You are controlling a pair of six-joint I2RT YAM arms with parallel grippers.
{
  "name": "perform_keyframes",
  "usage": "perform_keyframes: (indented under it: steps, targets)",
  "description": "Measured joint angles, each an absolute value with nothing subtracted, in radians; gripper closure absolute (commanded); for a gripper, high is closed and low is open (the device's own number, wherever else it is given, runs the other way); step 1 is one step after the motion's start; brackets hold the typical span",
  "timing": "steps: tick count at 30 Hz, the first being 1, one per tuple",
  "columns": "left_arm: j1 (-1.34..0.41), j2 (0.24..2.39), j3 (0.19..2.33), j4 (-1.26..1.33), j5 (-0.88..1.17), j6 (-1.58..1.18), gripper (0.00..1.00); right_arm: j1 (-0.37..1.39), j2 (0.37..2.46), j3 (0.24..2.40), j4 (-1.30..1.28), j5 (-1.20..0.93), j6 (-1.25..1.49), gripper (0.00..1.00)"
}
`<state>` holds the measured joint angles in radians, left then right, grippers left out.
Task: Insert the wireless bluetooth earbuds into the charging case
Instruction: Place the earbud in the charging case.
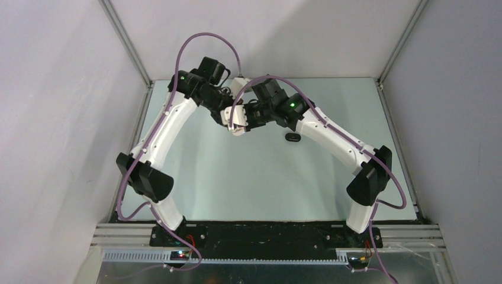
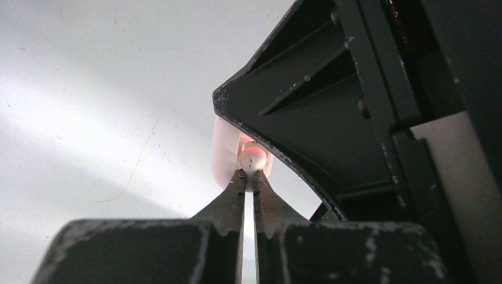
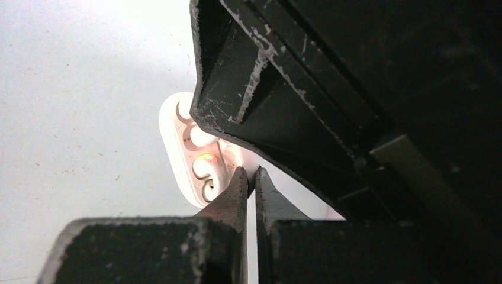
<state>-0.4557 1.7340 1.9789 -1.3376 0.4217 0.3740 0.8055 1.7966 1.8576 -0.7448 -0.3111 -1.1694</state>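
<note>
risk first: the left claw (image 2: 249, 177) is narrowed to a slit, its tips nipping the white earbud (image 2: 253, 157) right at the mouth of the white charging case (image 3: 183, 139). the right claw (image 3: 251, 176), likewise closed to a slit, appears to pinch the case by a thin edge, up off the surface (image 1: 248, 177). both holds look marginal. the bud is a smooth, rounded, glossy bean with little for narrow hard tips to bite on, so a small twist, or a release before it is down in its well, could pop it out and drop it. the case is a glossy hard-plastic oval with curved moulded wells. gripped by one thin edge, it can pivot under any push, and the well then goes off line with the bud. the two claws are crowded tip to tip, so a knock between them is plausible (i cannot tell whether the bud is seated or only resting at the rim, because a reddish glow washes out that spot). the claw fingers are dark, scuffed and ribbed. a black case (image 1: 292, 137) lies apart on the pale matte surface, near the right arm.
</note>
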Motion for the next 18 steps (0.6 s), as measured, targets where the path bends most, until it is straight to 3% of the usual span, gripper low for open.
perform_keyframes:
  steps: [18]
  targets:
    - [-0.427, 1.738, 1.979, -1.337, 0.495, 0.376, 0.74, 0.806, 1.797, 1.858, -0.73, -0.305, -1.125, 1.0]
